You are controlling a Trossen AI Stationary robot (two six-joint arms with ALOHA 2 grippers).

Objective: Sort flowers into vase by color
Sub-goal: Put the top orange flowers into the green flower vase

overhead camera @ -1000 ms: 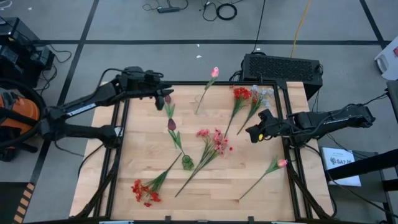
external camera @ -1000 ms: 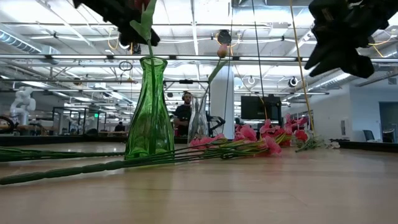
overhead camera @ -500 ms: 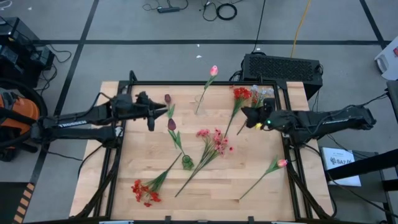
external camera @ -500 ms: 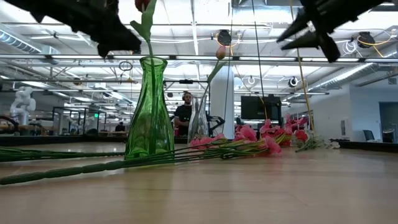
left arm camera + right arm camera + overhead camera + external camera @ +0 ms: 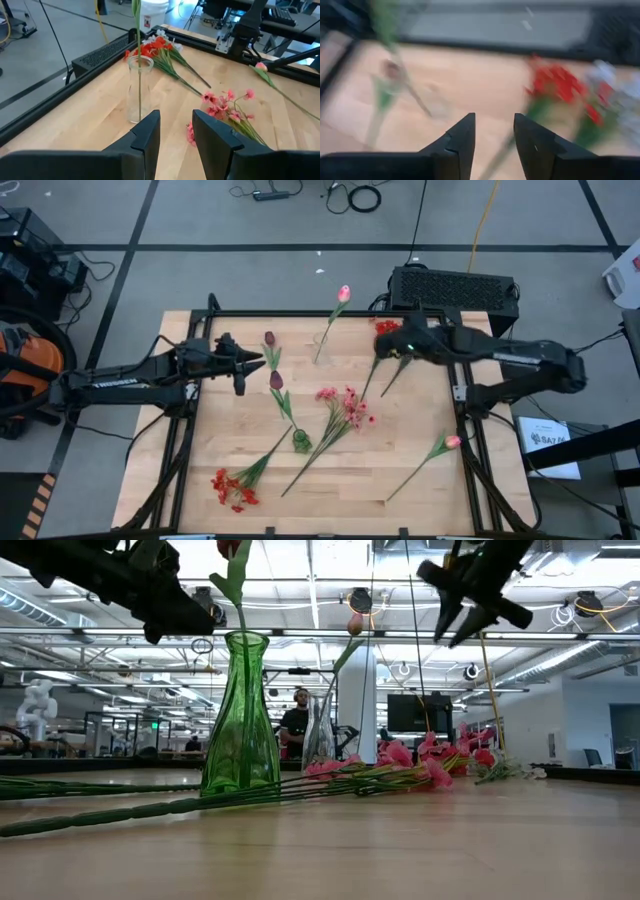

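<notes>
Wooden boards make up the table [image 5: 230, 430], which fills the middle of the high view with grey floor all around it. Flowers lie spread over the wood. A green vase [image 5: 241, 712] stands left of middle in the low view, and from above it shows just below the middle of the table. A clear glass vase [image 5: 138, 87] stands near the top edge of the table with a pink tulip [image 5: 344, 294] in it.

A red cluster [image 5: 232, 487] lies at the lower left of the table. A pink spray [image 5: 347, 404] lies in the middle. Two dark maroon tulips [image 5: 273, 360] show left of middle, one above the other. Another pink tulip [image 5: 452, 442] lies at the lower right. More red flowers [image 5: 151, 48] lie at the upper right, beside a whitish spray [image 5: 158, 36].

The left gripper [image 5: 250, 366] hangs at the left side, close to the maroon tulips, with its fingers a little apart and nothing between them. The right gripper [image 5: 388, 346] hangs over the red flowers at the upper right, its fingers apart and empty too.
</notes>
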